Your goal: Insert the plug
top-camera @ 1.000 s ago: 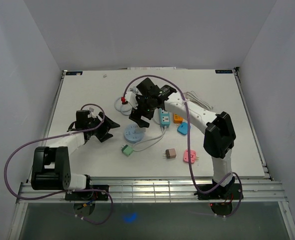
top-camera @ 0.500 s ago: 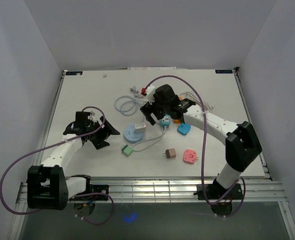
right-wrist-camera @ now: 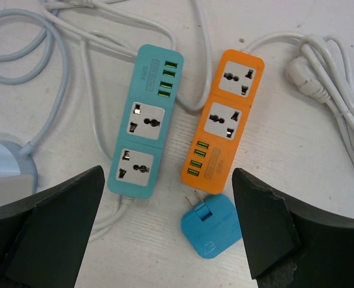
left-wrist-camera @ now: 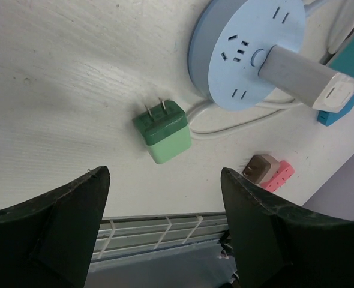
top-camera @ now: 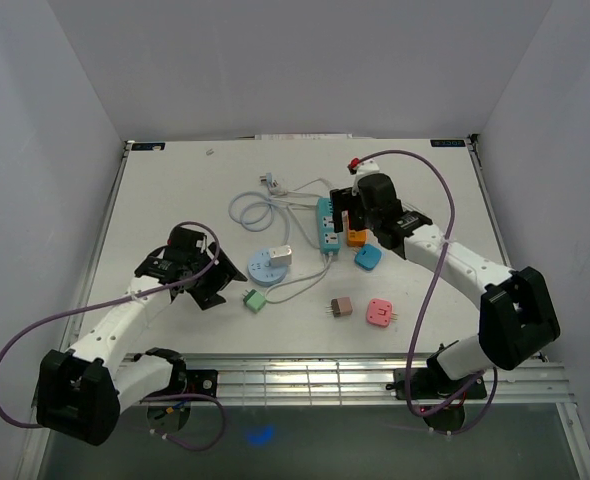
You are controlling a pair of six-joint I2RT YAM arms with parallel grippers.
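Hangs left gripper (left-wrist-camera: 162,180) wide open, empty, green plug (left-wrist-camera: 163,132) at 12 o'clock in wrist view; spreads right gripper (right-wrist-camera: 168,180) wide, empty, above teal power strip (right-wrist-camera: 142,135) and orange power strip (right-wrist-camera: 224,120).

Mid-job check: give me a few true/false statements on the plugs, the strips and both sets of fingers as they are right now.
1. The green plug lies loose on the table, prongs bare. True.
2. The left fingers are shut on the green plug. False: they stand open above it, holding nothing.
3. A grey adapter stands on the round blue hub. True.
4. The blue plug is inserted in the orange strip. False: it lies loose beside the strip's end, prongs bare.
5. The right fingers are open, over the teal strip and the orange strip. True.
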